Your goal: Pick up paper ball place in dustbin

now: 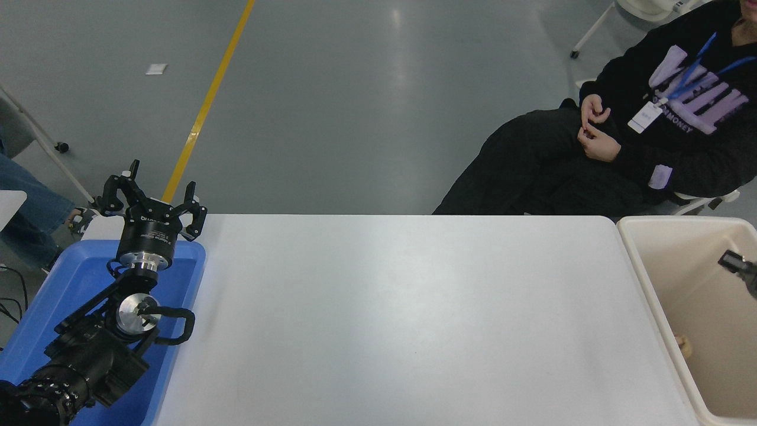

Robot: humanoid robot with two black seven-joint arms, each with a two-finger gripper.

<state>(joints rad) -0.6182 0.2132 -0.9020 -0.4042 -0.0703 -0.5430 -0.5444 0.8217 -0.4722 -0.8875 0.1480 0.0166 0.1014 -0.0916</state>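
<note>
The dustbin (650,296) is a beige-cream bin at the table's right end. A small tan-brown bit of the paper ball (684,345) shows low inside it, against the near-left wall, mostly hidden by the rim. Only a black tip of my right gripper (738,265) shows at the right edge, above the bin's inside; nothing is seen in it. My left gripper (152,192) is parked open and empty over the far end of a blue tray at the lower left.
The blue tray (71,278) lies at the table's left end under my left arm. A person in black (621,148) sits beyond the far right corner, hands (594,133) in the lap. The white table (402,313) lies between tray and bin.
</note>
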